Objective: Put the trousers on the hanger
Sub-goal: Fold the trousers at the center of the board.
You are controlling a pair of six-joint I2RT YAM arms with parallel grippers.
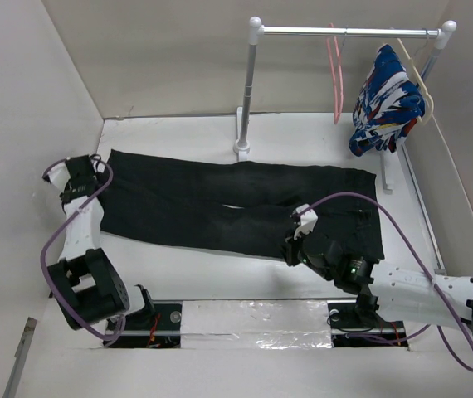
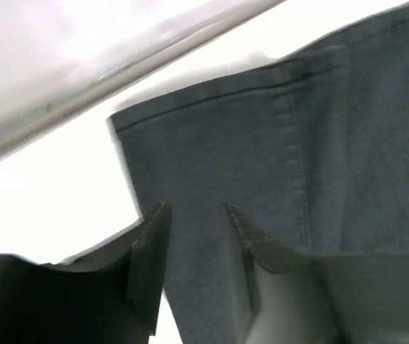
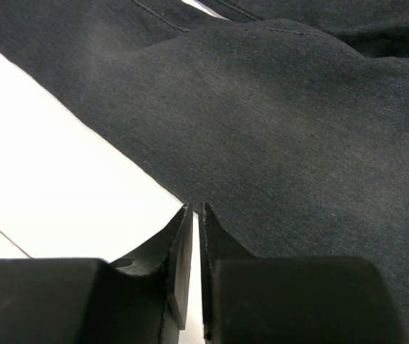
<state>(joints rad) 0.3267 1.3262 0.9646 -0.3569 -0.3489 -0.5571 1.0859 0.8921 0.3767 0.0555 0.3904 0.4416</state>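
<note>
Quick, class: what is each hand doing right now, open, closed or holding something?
Left hand: nearly closed, above the trousers.
Right hand: closed at the trousers' edge; whether it pinches cloth cannot be told.

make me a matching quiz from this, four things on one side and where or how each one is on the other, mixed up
1 trousers
2 pink hanger
3 patterned garment
4 left gripper

a nearly closed, over black cloth
b spread flat on the table
c hanging bare on the rail
d draped on a cream hanger

Pairs: 1-b, 2-c, 3-d, 4-a
</note>
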